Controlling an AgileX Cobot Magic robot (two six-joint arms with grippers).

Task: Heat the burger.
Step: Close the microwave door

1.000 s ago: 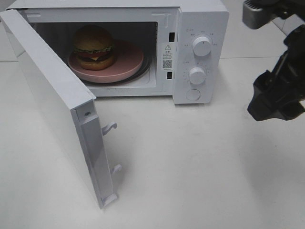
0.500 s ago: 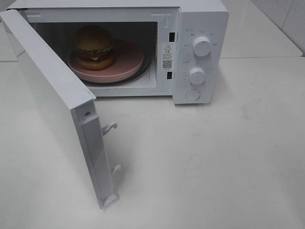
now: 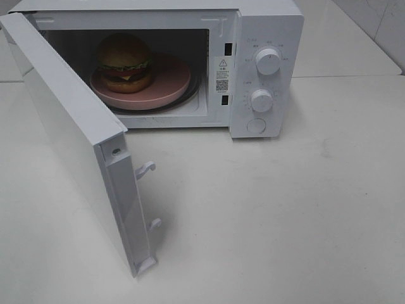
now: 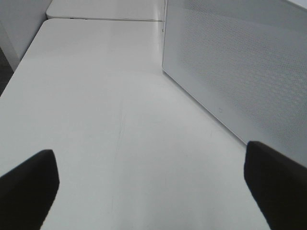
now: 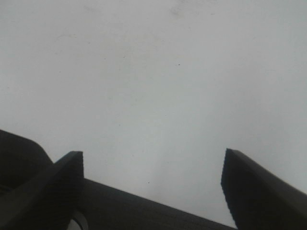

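Tabletop (image 3: 285, 209) matte white, microwave door (image 3: 69, 126) open, burger (image 3: 124, 60) inside on plate (image 3: 169, 85)

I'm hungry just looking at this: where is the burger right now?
In the high view it is at upper left: the burger sits on the left part of a pink plate inside the microwave, whose door stands open.

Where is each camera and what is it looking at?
Exterior high: up high, looking down at the open microwave, burger on its pink plate inside; no arm shows.
Left wrist: on the left arm, looking along the table past the door; open left gripper shows.
Right wrist: looking down at table; open right gripper shows.
Shared: exterior and left wrist both show the door.
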